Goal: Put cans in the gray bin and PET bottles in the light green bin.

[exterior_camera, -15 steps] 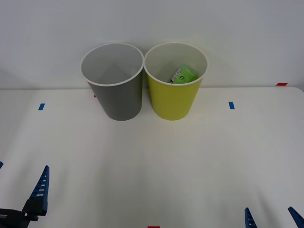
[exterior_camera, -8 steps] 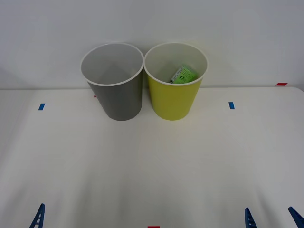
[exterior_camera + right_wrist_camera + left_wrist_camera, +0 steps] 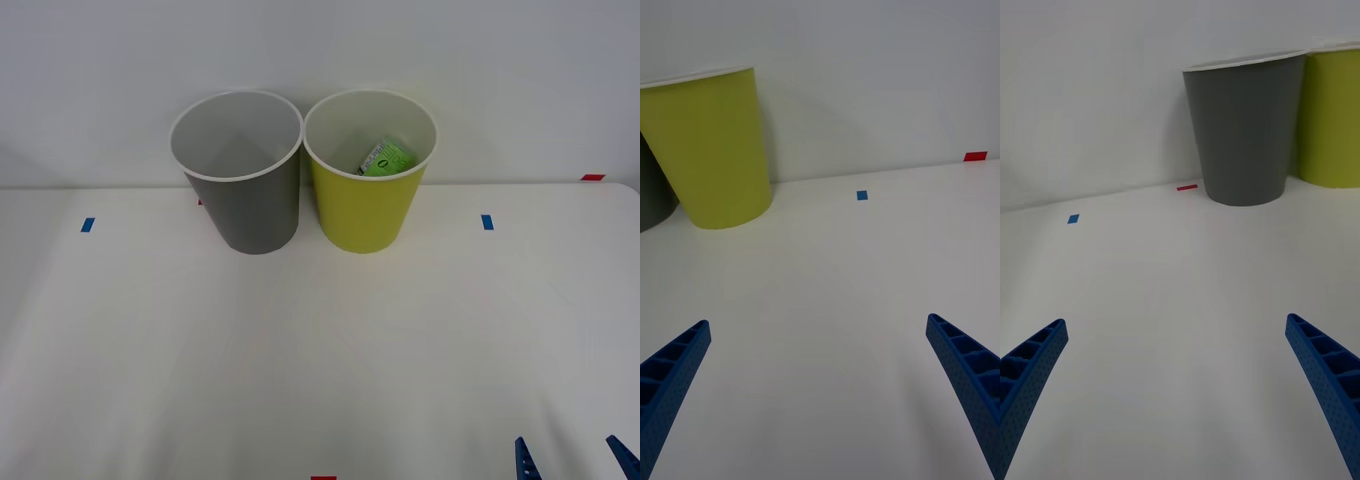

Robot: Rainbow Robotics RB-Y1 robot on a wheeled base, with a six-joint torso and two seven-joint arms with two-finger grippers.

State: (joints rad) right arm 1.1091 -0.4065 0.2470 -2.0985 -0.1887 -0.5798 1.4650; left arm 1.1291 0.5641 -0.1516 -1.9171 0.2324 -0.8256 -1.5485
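Right gripper (image 3: 573,458) of blue ribbed fingers parked at the near right edge of the white table (image 3: 320,350), spread wide with nothing between them; seen the same way from the right wrist (image 3: 820,390). Left gripper (image 3: 1180,390) likewise spread apart and empty, held low over bare tabletop in the left wrist view.

Well away from both, at the table's far edge against the white wall: tall round tapered dark gray bin (image 3: 240,180) with white inside and white rim on the left, touching or just beside the matching tall yellow-green bin (image 3: 368,185) on the right. Lay tilted inside the yellow-green bin, against its far right wall: small plastic bottle with a bright green label (image 3: 385,158), partly hidden by the rim.

Also on the table: small blue tape marks (image 3: 487,222) to either side of the bins.
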